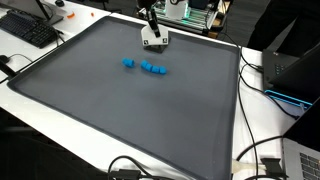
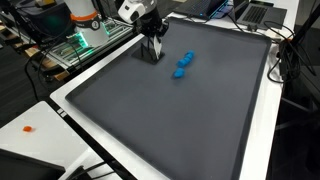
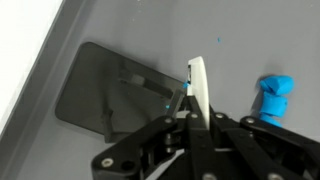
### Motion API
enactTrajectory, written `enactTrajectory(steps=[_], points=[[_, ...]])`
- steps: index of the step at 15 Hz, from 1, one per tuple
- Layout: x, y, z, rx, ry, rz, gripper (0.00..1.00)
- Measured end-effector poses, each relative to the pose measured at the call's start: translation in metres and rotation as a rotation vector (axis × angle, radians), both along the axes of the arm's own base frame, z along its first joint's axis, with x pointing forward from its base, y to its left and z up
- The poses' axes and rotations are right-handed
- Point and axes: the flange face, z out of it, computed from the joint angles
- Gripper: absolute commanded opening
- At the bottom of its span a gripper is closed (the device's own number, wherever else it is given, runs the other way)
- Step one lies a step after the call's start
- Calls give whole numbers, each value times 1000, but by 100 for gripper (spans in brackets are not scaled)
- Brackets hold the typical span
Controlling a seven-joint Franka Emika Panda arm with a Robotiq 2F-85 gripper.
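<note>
**A:** What do both exterior views show?
**B:** The hand (image 1: 153,44) hangs low over the grey mat (image 1: 120,110), with the blue blocks (image 1: 148,67) near it.
**A:** And the wrist view?
**B:** The hand is pressed together, gripping a thin white tool. One of the blue blocks (image 3: 273,97) lies apart, off to the side.

No text, label or number can be read in any view, except a 2 on the robot's base

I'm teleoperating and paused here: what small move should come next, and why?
Probably lower the hand with the jaws kept shut: the gripper is shut, seemingly on a thin white tool, and the blue blocks lie on the gray mat apart from it, untouched.
</note>
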Motion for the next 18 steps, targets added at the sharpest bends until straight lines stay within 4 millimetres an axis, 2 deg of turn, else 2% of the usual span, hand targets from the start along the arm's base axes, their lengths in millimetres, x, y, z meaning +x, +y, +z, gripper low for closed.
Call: enactTrajectory(steps=[18], points=[[-10,-12,-14,-26,-5,-225,1]])
